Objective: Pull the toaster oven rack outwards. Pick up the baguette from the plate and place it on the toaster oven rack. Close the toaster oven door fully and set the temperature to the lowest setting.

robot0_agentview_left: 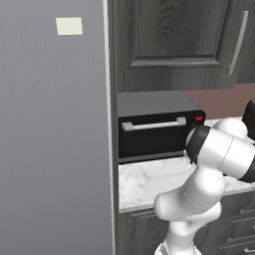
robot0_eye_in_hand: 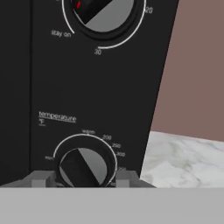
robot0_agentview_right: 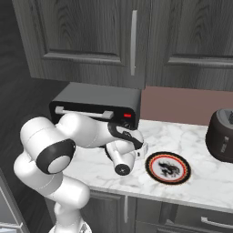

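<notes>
the toaster oven [robot0_agentview_left: 154,127] sits on the marble counter [robot0_agentview_left: 149,182], tucked right beside the tall grey fridge [robot0_agentview_left: 52,129]. the toaster oven door [robot0_agentview_left: 152,134] looks shut, flat against the front, with its silver handle [robot0_agentview_left: 154,124] across the top. we think that is why the hand is now at the knobs: the last job left is turning the heat down.

we cannot see the toaster oven rack or the baguette. the door hides the inside, so we guess they are in there, but we cannot be sure. the plate [robot0_agentview_right: 167,167] lies bare on the counter, near the front edge and well apart from the dark pot [robot0_agentview_right: 222,135] at the far right.

the gripper [robot0_eye_in_hand: 81,178] points straight at the temperature knob [robot0_eye_in_hand: 84,166], low on the oven's right side. one finger tip [robot0_eye_in_hand: 40,180] stands on each side of the knob, about half open. they are very close to it, but we cannot tell if they squeeze it or just sit around it.

there is not much room here. the timer knob [robot0_eye_in_hand: 103,11] is above, and the oven's right edge is just beside the knob, with bare wall and counter past it. the hand has free space on that side to twist.
</notes>
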